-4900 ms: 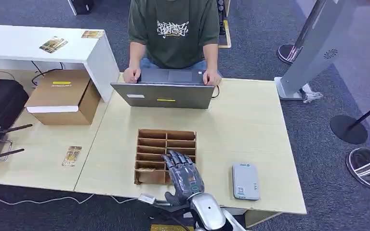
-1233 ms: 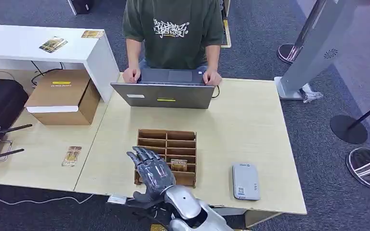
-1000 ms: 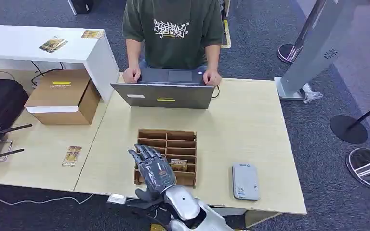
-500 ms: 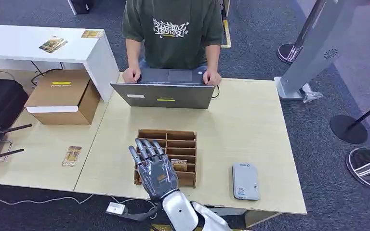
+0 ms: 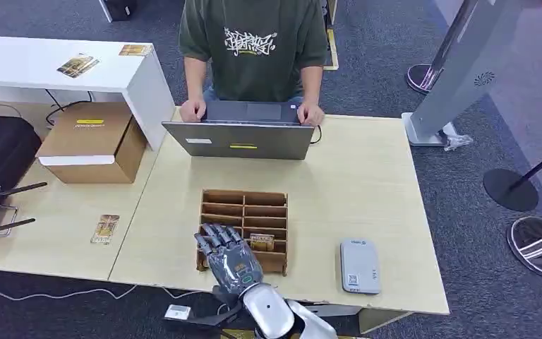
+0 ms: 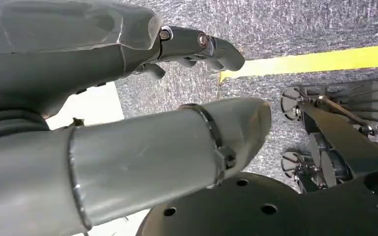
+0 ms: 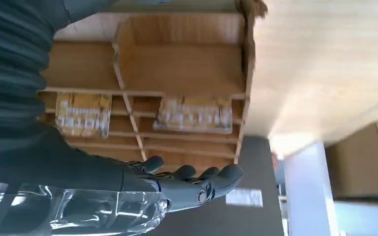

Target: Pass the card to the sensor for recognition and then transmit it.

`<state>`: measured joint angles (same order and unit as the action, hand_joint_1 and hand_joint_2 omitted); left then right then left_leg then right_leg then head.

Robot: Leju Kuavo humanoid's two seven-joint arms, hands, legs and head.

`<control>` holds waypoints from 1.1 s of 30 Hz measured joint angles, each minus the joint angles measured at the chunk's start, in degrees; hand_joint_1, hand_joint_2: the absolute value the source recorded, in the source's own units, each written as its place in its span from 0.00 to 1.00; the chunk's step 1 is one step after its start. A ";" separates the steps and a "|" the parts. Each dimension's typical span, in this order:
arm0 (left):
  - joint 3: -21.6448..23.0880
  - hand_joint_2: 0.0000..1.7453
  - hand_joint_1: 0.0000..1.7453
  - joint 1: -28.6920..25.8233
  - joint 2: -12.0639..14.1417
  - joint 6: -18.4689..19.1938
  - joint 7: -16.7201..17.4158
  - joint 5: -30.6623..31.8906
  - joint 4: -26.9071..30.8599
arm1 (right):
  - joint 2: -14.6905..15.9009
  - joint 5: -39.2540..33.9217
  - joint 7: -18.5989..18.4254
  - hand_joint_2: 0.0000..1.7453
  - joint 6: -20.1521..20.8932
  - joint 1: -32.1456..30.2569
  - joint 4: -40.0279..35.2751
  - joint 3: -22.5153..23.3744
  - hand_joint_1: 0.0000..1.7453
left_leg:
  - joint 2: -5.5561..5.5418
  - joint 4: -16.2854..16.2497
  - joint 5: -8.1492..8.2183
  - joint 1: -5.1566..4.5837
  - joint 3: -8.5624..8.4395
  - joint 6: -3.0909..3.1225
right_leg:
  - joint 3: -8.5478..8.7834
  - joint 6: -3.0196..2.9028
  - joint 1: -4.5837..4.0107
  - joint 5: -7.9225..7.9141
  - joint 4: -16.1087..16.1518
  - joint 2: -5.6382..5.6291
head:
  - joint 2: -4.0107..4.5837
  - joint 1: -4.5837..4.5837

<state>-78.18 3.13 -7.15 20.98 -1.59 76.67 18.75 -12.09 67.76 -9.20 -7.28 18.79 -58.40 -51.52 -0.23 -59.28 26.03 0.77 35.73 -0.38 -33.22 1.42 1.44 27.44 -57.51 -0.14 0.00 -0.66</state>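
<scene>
Right hand [image 5: 231, 258], fingers [image 5: 215, 237] spread apart and holding nothing, hovered over the near left corner of the cardboard organizer [image 5: 243, 201] on the counter [image 5: 353, 176]. One card [image 5: 262, 243] stood in a near compartment just beside the hand; the right wrist view showed two cards [image 7: 195, 114] in neighbouring slots. The card appeared thin, light, stiff and smooth, so probably slippery; its exposed upper edge looked the best place to pinch. Slot walls left little room around it. The sensor [image 5: 359, 265] lay flat to the right, open counter between. Left hand [image 6: 128, 113] hung over the floor, fingers curled, empty.
</scene>
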 joint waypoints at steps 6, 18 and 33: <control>0.00 0.00 0.00 0.25 0.31 0.00 0.17 0.26 -0.39 | -0.74 -1.64 0.46 1.00 -0.22 0.69 3.47 0.00 0.00 | 0.00 0.00 0.00 0.00 0.00 0.00 | 0.00 0.00 0.00 0.00 0.00 -0.01 | 0.00 -0.02; 0.00 0.00 0.00 0.27 0.52 0.02 0.02 0.15 -0.50 | -1.27 -1.66 -0.46 1.00 -0.66 1.26 4.61 0.00 0.00 | 0.00 0.00 0.00 0.00 0.00 0.00 | 0.00 0.00 0.00 0.00 0.00 0.00 | 0.00 0.00; 0.00 0.00 0.00 0.28 0.57 -0.07 -0.26 0.13 -0.52 | -1.31 0.74 -1.60 1.00 -3.80 1.42 2.29 0.00 0.00 | 0.01 0.00 0.00 0.00 -0.01 0.00 | -0.01 0.00 0.00 0.00 0.00 -0.01 | 0.00 0.00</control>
<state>-78.18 3.41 -6.58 20.92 -1.86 76.81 18.23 -13.40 68.50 -10.80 -11.08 20.21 -56.11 -51.52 -0.23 -59.28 26.03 0.77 35.72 -0.38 -33.23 1.42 1.44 27.44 -57.51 -0.15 0.00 -0.66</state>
